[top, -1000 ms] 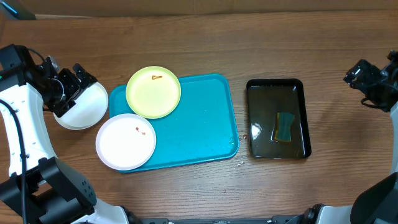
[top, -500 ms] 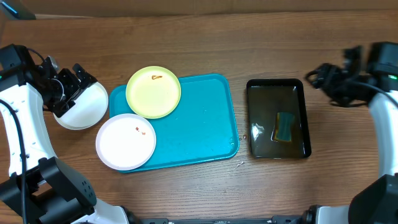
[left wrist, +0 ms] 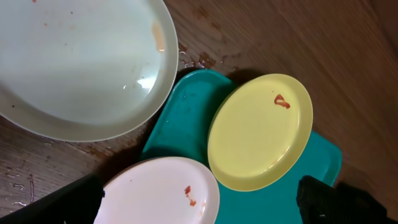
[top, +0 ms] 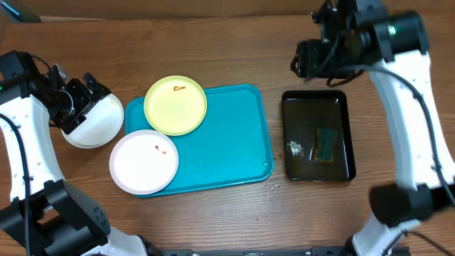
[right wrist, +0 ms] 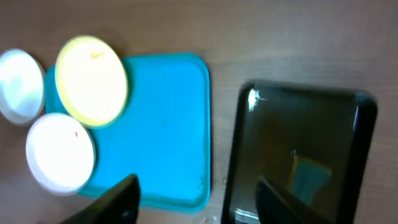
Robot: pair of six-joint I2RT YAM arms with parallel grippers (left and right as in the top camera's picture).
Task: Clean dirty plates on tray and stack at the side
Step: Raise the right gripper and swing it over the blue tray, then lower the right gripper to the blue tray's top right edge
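Three plates show. One white plate (top: 96,124) (left wrist: 81,62) lies on the bare table left of the turquoise tray (top: 220,142) (left wrist: 180,124). A pale yellow-green plate (top: 175,105) (left wrist: 261,130) with a small red smear sits on the tray's far left corner. A white plate (top: 143,162) (left wrist: 161,193) with red specks overhangs its near left corner. My left gripper (top: 84,105) (left wrist: 199,205) hovers open over the off-tray plate's left rim, holding nothing. My right gripper (top: 306,60) (right wrist: 205,202) hangs open and empty above the table, just beyond the black tray's far edge.
A glossy black tray (top: 318,135) (right wrist: 298,149) stands right of the turquoise one, holding shallow liquid and a teal-and-yellow sponge (top: 325,144) (right wrist: 308,177). Small droplets lie on the wood between the two trays. The right wrist view is blurred.
My right arm has swung in from the table's far right edge to above the black tray's far side. The left arm and all plates have stayed put.
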